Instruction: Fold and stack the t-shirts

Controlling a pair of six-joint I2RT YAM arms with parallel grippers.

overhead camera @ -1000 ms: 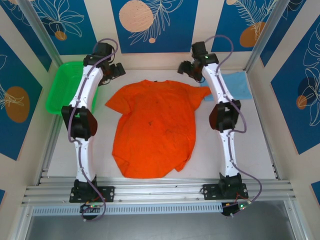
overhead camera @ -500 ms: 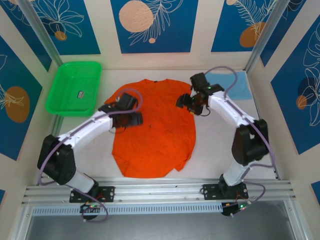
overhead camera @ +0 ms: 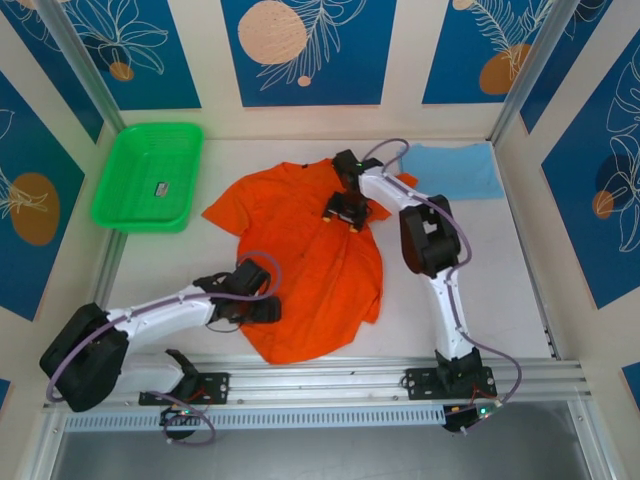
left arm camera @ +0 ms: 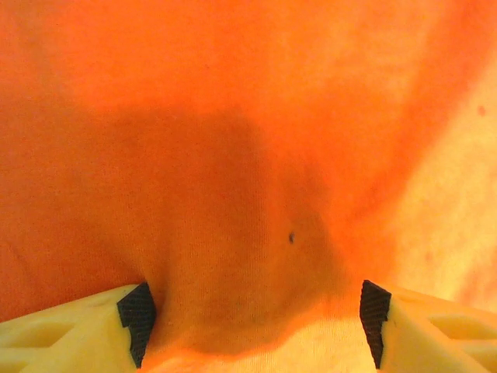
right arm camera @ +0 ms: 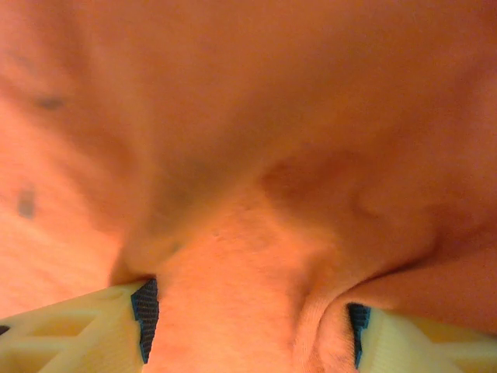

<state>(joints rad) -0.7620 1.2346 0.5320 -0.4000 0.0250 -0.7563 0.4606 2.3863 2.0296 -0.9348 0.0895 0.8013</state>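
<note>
Lying spread out in the middle of the desk (overhead camera: 150,265), the orange t-shirt (overhead camera: 300,250) has cloth bunched between the jaws of the right gripper; the jaws stand partly apart, and I cannot tell if they grip. The left gripper (overhead camera: 262,308) is at the hem, the right gripper (overhead camera: 345,210) near the collar. The sky-blue t-shirt (overhead camera: 450,170) lies folded at the far right. If one side slips, the fold may go crooked.

This is a robot test cell: a white surface (overhead camera: 150,270) closed in by aluminium frame rails (overhead camera: 320,385) and printed blue wall panels (overhead camera: 308,50).
</note>
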